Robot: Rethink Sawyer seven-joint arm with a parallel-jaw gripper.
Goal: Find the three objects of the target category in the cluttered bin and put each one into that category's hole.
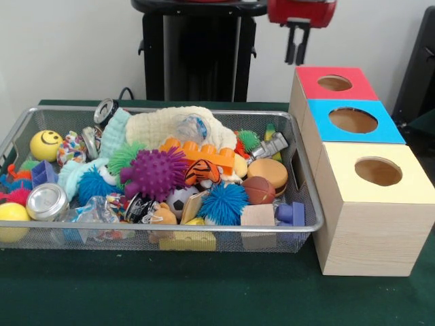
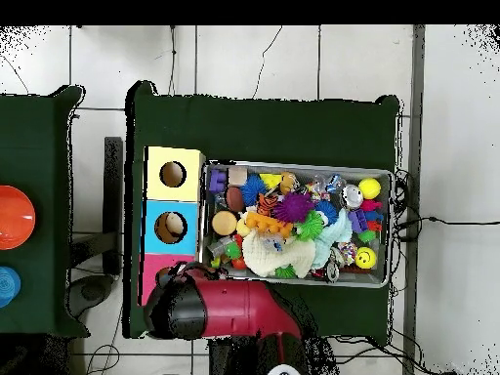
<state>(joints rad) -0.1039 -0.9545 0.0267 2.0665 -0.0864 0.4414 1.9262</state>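
Green table (image 1: 204, 299), crowded bin (image 1: 285, 234) at centre frame.
Gripper (image 1: 298, 49), upper right, fingers close together and empty; descend squarely over one toy.

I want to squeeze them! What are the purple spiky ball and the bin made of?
The purple spiky ball looks like soft, matte rubber, going by its stubby, bendy-looking spikes. The bin looks like shiny silver metal mesh: you can see toys through its thin wire walls.

Silvery wire-mesh bin (image 1: 204, 239), pale matt woodgrain boxes (image 1: 370, 238), spiky rubbery purple ball (image 1: 155, 172), green cloth-covered table (image 1: 204, 292).
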